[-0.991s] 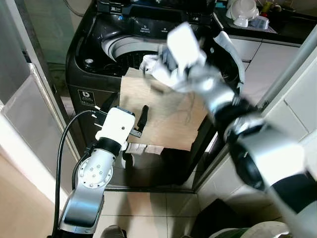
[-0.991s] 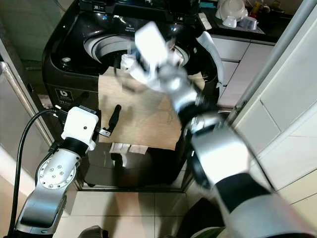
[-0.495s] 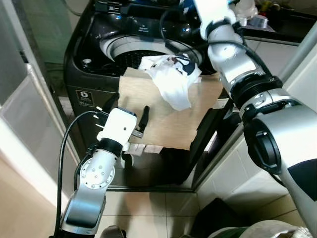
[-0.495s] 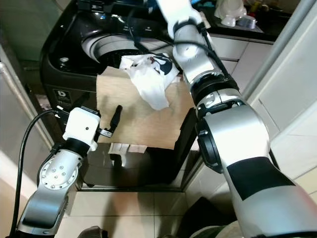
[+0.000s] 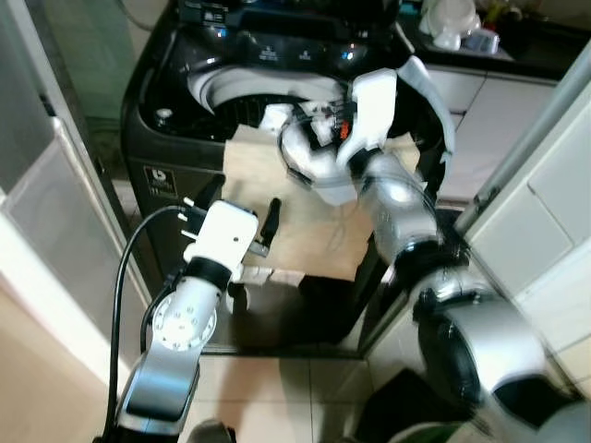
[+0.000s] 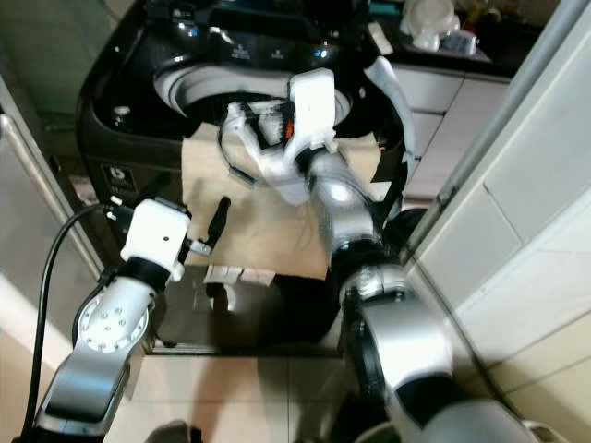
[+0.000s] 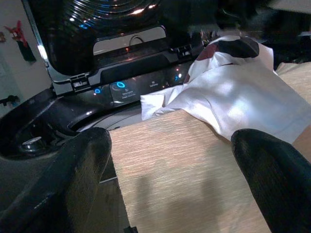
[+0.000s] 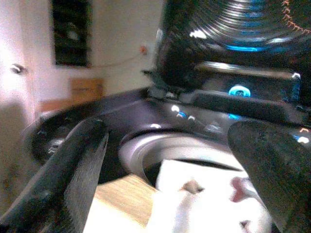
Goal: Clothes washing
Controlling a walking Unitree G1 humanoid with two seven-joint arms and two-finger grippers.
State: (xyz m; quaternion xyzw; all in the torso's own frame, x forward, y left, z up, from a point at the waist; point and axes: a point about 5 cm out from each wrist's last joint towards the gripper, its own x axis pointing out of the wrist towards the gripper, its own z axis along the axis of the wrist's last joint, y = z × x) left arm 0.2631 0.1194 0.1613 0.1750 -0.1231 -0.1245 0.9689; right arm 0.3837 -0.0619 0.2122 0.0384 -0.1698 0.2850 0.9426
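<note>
We note a glossy black plastic washing machine (image 5: 175, 120), matt wood-grain board (image 7: 184, 174), soft white cloth (image 7: 238, 92).

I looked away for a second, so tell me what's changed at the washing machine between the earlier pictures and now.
The right pincer has swung back from the machine's rear to the drum's front rim, fingers open above the white garment. That garment still lies half in the washing machine drum, half over the wood-grain board, held by neither pincer. The left pincer stays open, low beside the wood-grain board.
</note>
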